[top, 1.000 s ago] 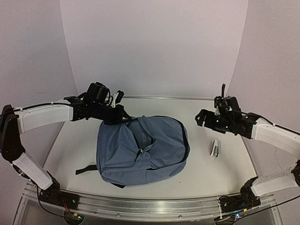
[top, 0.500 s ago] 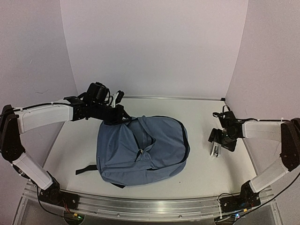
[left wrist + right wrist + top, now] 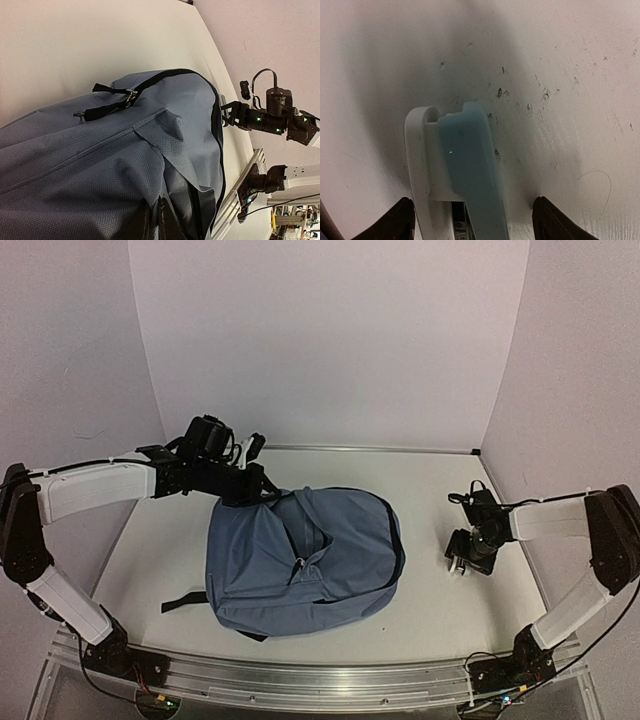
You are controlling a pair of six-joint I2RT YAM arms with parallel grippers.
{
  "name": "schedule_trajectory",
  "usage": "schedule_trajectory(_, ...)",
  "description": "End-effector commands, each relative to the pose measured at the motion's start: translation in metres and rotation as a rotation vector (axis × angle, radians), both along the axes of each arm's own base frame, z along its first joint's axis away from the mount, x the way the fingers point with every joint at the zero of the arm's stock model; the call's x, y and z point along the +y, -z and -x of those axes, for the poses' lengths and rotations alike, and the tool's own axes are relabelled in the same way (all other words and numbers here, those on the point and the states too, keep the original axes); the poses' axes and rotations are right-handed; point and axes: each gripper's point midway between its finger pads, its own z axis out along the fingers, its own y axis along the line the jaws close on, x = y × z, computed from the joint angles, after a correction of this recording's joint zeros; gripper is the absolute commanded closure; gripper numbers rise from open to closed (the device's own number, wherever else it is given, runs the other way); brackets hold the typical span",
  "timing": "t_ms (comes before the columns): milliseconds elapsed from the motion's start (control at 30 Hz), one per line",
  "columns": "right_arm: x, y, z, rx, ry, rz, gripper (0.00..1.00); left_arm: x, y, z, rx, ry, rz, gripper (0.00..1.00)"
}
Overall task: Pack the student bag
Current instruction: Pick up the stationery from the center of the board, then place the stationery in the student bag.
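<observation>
The white bench (image 3: pixel 150 550) carries two things, well apart. The slate-blue student bag (image 3: pixel 300 560) lies near the middle, one black strap trailing to its near left. A white and pale-blue stapler (image 3: pixel 465 170) lies toward the right, on a scuffed, dark-specked patch.

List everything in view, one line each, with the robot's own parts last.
student bag: one, slate-blue with black zippers and straps, middle of the table.
stapler: one, white and light blue, lying on the table's right side.
table: one, white and scuffed, under everything.
left gripper: one, black, shut on the student bag's far-left edge.
right gripper: one, black, open, down over the stapler with a finger on either side.
</observation>
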Motion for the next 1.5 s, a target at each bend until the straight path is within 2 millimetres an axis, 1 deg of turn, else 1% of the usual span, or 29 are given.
schedule_trajectory(0, 0.005, 0.007, 0.004, 0.014, -0.010, -0.023, 0.33, -0.009, -0.042, -0.008, -0.108, 0.028, 0.091, 1.00)
schedule_trajectory(100, 0.006, 0.002, 0.003, 0.000, -0.012, -0.037, 0.49, -0.009, -0.043, -0.007, -0.109, 0.030, 0.090, 1.00)
schedule_trajectory(200, 0.009, -0.008, 0.000, -0.030, -0.017, -0.056, 0.71, -0.009, -0.043, -0.007, -0.109, 0.029, 0.089, 1.00)
schedule_trajectory(300, 0.016, -0.030, -0.006, -0.086, -0.046, -0.092, 0.92, -0.009, -0.043, -0.007, -0.107, 0.033, 0.089, 1.00)
schedule_trajectory(333, 0.022, -0.039, -0.008, -0.108, -0.069, -0.114, 0.97, -0.010, -0.044, -0.007, -0.107, 0.035, 0.089, 1.00)
schedule_trajectory(367, 0.031, -0.056, -0.012, -0.152, -0.106, -0.143, 0.99, -0.010, -0.045, -0.007, -0.107, 0.037, 0.091, 1.00)
schedule_trajectory(400, 0.042, -0.073, -0.016, -0.199, -0.153, -0.166, 1.00, -0.011, -0.045, -0.007, -0.106, 0.039, 0.092, 1.00)
schedule_trajectory(467, 0.071, -0.113, -0.019, -0.302, -0.260, -0.202, 1.00, -0.012, -0.046, -0.007, -0.104, 0.044, 0.094, 1.00)
schedule_trajectory(500, 0.088, -0.136, -0.020, -0.357, -0.317, -0.222, 1.00, -0.013, -0.047, -0.007, -0.102, 0.048, 0.097, 1.00)
schedule_trajectory(567, 0.126, -0.176, -0.015, -0.439, -0.445, -0.272, 1.00, -0.014, -0.048, -0.007, -0.102, 0.053, 0.103, 1.00)
schedule_trajectory(600, 0.149, -0.193, -0.009, -0.473, -0.518, -0.302, 1.00, -0.015, -0.049, -0.007, -0.100, 0.056, 0.105, 1.00)
schedule_trajectory(633, 0.169, -0.208, -0.004, -0.500, -0.583, -0.325, 1.00, -0.015, -0.048, -0.007, -0.098, 0.058, 0.106, 1.00)
schedule_trajectory(700, 0.202, -0.232, 0.003, -0.546, -0.693, -0.354, 1.00, -0.016, -0.049, -0.006, -0.096, 0.061, 0.109, 1.00)
schedule_trajectory(767, 0.242, -0.249, 0.017, -0.582, -0.833, -0.388, 1.00, -0.016, -0.048, -0.006, -0.090, 0.065, 0.110, 1.00)
schedule_trajectory(800, 0.257, -0.253, 0.022, -0.589, -0.880, -0.396, 1.00, -0.017, -0.048, -0.005, -0.088, 0.066, 0.112, 1.00)
schedule_trajectory(867, 0.284, -0.251, 0.029, -0.578, -0.968, -0.396, 1.00, -0.017, -0.048, -0.004, -0.086, 0.069, 0.115, 1.00)
schedule_trajectory(933, 0.305, -0.245, 0.033, -0.563, -1.036, -0.392, 1.00, -0.017, -0.050, -0.004, -0.086, 0.069, 0.118, 1.00)
schedule_trajectory(1000, 0.328, -0.237, 0.042, -0.537, -1.105, -0.399, 1.00, -0.017, -0.051, -0.004, -0.089, 0.068, 0.122, 1.00)
schedule_trajectory(1100, 0.352, -0.223, 0.051, -0.499, -1.177, -0.389, 1.00, -0.016, -0.053, -0.003, -0.090, 0.069, 0.123, 1.00)
schedule_trajectory(1167, 0.363, -0.211, 0.054, -0.467, -1.207, -0.366, 1.00, -0.017, -0.054, -0.002, -0.091, 0.077, 0.123, 1.00)
schedule_trajectory(1267, 0.372, -0.191, 0.055, -0.411, -1.227, -0.312, 1.00, -0.016, -0.057, 0.000, -0.099, 0.089, 0.118, 1.00)
schedule_trajectory(1333, 0.375, -0.178, 0.049, -0.384, -1.215, -0.261, 1.00, -0.015, -0.057, 0.001, -0.103, 0.091, 0.113, 1.00)
schedule_trajectory(1400, 0.374, -0.165, 0.037, -0.368, -1.173, -0.199, 1.00, -0.015, -0.057, 0.002, -0.105, 0.102, 0.112, 1.00)
schedule_trajectory(1467, 0.375, -0.160, 0.026, -0.368, -1.135, -0.157, 1.00, -0.016, -0.057, 0.004, -0.107, 0.116, 0.111, 1.00)
